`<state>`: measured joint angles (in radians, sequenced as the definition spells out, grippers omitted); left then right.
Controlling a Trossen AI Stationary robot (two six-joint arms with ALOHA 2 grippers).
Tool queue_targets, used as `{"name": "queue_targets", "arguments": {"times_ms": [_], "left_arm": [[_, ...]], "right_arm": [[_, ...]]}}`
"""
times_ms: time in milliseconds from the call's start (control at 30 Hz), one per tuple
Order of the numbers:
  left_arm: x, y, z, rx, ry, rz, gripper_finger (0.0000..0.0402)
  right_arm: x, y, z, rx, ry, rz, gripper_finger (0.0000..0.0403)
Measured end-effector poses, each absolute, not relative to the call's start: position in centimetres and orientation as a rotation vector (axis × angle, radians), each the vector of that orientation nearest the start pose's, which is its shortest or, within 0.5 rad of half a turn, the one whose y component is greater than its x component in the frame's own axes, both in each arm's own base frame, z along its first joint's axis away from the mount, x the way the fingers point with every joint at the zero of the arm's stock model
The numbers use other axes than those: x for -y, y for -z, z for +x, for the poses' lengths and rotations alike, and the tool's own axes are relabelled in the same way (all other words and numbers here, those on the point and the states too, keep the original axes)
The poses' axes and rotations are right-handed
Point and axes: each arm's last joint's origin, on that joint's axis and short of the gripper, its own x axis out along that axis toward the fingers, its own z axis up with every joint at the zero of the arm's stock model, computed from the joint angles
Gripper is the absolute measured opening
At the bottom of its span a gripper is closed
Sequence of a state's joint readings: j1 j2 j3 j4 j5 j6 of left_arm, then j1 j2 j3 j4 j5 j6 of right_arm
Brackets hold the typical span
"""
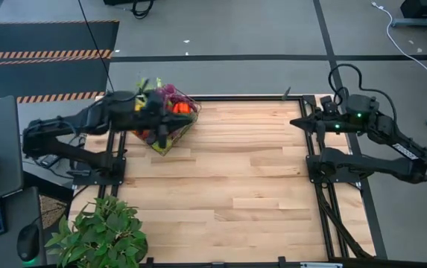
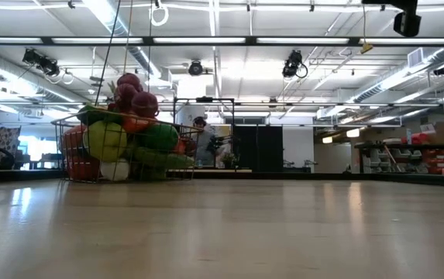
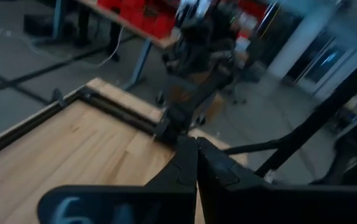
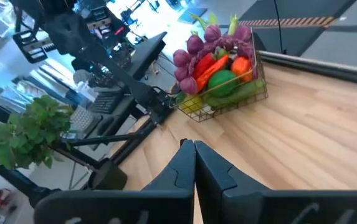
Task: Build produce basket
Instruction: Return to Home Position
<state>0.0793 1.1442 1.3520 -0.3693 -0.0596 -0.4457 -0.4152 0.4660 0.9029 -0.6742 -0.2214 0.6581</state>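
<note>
1. Bronze wire-mesh square basket [image 4: 259, 68] stood at the light wooden table's [image 1: 258, 186] 10 o'clock corner, heaped above its rim with toy produce [image 4: 218, 68]: purple bulbs, red, orange and green pieces.
2. The left gripper [image 3: 195, 149] hung right over the basket, fingers pressed together and holding nothing.
3. The right gripper [image 4: 194, 149] waited near 2 o'clock, well apart from the basket, its fingers likewise closed on nothing.
4. Filling looked finished; the arms only had to fold home.
5. Risk: if the left arm swung back low, it could clip the topmost purple bulbs [image 4: 194, 59] and tip them out.
6. A nudge to the basket could push it off the near table edge.
</note>
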Motion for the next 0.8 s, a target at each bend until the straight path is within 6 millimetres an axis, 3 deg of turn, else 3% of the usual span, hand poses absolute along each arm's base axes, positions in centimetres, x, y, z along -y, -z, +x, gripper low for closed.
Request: {"name": "queue_targets", "arguments": {"times_ms": [500, 800], "left_arm": [[-1.5, -34.9, 15.4, 0.059, -0.196, -0.624, 0.0003], [-1.0, -30.5, 13.1, 0.035, -0.189, -0.664, 0.0003]], "right_arm": [[1.5, -32.5, 4.5, -0.068, 0.305, 0.813, 0.0007], [0.8, -29.9, 2.9, -0.082, 0.346, 0.857, 0.0007]]}}
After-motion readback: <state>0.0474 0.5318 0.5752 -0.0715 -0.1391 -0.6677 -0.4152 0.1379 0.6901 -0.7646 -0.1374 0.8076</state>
